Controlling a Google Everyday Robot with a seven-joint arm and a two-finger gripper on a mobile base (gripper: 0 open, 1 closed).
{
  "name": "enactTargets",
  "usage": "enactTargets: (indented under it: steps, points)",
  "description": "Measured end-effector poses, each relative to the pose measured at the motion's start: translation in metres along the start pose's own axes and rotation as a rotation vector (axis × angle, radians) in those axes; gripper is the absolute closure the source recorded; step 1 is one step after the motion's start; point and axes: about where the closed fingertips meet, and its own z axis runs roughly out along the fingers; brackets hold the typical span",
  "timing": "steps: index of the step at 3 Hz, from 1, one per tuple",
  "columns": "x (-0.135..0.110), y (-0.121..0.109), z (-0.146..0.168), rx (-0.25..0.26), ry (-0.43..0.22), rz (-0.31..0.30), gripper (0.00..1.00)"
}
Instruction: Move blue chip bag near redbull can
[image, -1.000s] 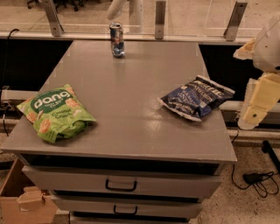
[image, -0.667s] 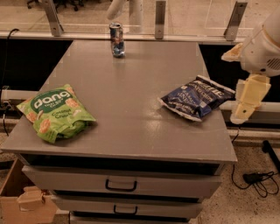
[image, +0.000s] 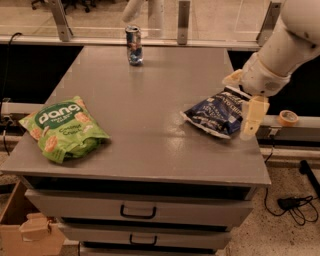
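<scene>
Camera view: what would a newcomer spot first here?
The big white arm at upper right, with its open hand at the right edge of the table, right by the blue chip bag. Next comes the bright green dang bag at front left. Last is the small redbull can, standing alone at the far edge, well away from both bags.

Bare tabletop (image: 150, 95) from gripper (image: 243, 98) beside blue chip bag (image: 212, 114) to redbull can (image: 133, 45).
</scene>
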Motion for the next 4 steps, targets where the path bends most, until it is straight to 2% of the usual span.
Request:
enactTargets:
  steps: [1, 2, 4]
  points:
    - [0.000, -0.011, 0.027, -0.041, -0.032, -0.024, 0.14]
    - [0.002, -0.014, 0.041, -0.066, -0.051, -0.027, 0.38]
    - [-0.002, -0.016, 0.029, -0.066, -0.052, -0.027, 0.83]
